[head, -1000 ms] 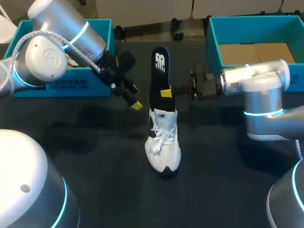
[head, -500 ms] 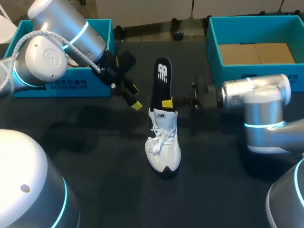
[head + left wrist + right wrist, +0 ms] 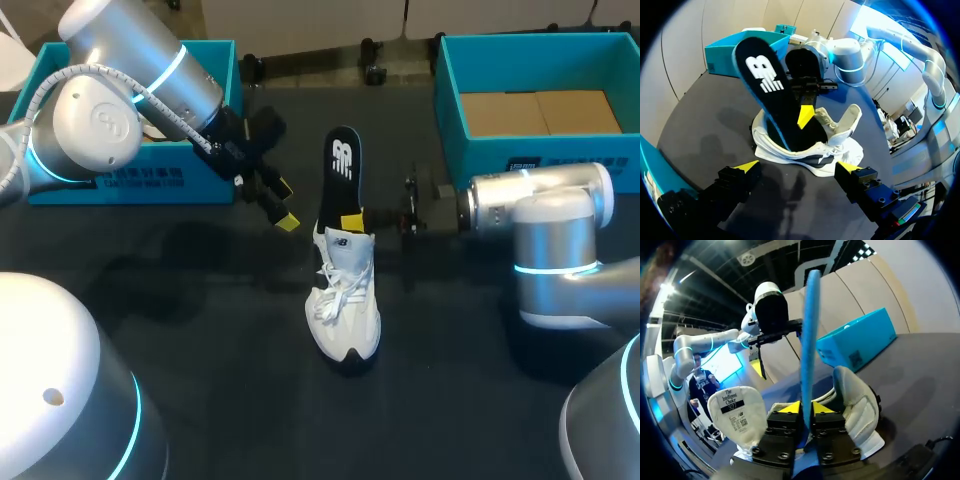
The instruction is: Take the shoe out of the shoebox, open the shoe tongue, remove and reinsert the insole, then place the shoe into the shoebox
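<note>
A white shoe (image 3: 345, 300) stands on the dark table, toe toward me. A black insole (image 3: 340, 170) with a white logo rises from its heel opening, tilted away. My right gripper (image 3: 350, 220) comes in level from the right, just above the shoe's collar. In the right wrist view its yellow tips (image 3: 805, 407) press both faces of the insole's blue edge (image 3: 807, 330), between the white tongue (image 3: 737, 415) and the heel (image 3: 855, 410). My left gripper (image 3: 282, 205) hangs open left of the insole, holding nothing. Its wide-apart fingers (image 3: 797, 167) frame the shoe (image 3: 840, 150) and the insole (image 3: 767, 85).
A teal shoebox (image 3: 450, 100) with a cardboard floor stands at the back right, behind my right arm. Another teal box (image 3: 130, 185) sits at the back left, behind my left arm. Bare dark table surrounds the shoe.
The insole has come down toward the shoe, its lower end deeper in the heel opening. My right gripper moved down with it. The left arm has not moved.
</note>
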Available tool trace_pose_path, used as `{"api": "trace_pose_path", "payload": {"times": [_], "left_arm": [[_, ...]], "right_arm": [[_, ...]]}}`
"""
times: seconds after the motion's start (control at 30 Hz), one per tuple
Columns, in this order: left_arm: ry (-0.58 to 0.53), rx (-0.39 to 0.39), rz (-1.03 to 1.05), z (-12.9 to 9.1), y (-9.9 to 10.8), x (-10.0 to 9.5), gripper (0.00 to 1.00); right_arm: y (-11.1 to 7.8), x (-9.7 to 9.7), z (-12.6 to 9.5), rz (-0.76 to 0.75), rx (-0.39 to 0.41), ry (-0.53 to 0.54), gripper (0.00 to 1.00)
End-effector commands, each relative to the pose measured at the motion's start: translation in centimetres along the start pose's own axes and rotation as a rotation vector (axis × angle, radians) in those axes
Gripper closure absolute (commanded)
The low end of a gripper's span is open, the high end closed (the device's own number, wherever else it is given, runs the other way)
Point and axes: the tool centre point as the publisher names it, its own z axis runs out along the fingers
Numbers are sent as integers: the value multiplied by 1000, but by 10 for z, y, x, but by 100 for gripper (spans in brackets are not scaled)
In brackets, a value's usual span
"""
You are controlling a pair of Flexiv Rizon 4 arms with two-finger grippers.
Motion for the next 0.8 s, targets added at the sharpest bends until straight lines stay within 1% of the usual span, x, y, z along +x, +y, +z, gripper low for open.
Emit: {"api": "trace_pose_path", "payload": {"times": [0.03, 0.3, 0.43, 0.5, 0.53, 0.57, 0.6, 0.63, 0.8], "left_arm": [[-3, 0, -1, 1, 0, 1, 0], [-3, 0, -1, 1, 0, 1, 0], [-3, 0, -1, 1, 0, 1, 0], [-3, 0, -1, 1, 0, 1, 0], [-3, 0, -1, 1, 0, 1, 0], [-3, 0, -1, 1, 0, 1, 0], [-3, 0, -1, 1, 0, 1, 0], [-3, 0, -1, 1, 0, 1, 0], [-3, 0, -1, 1, 0, 1, 0]], "right_arm": [[8, -5, 3, -13, 14, 2, 78], [25, -8, 4, -45, 30, 11, 78], [29, -12, 6, -47, 44, 27, 79], [30, -13, 7, -38, 55, 38, 78], [30, -14, 8, -32, 60, 47, 79], [30, -14, 8, -32, 60, 48, 85], [30, -14, 8, -30, 63, 50, 96], [29, -15, 9, -28, 68, 54, 100], [29, -14, 9, -13, 108, 78, 100]]}}
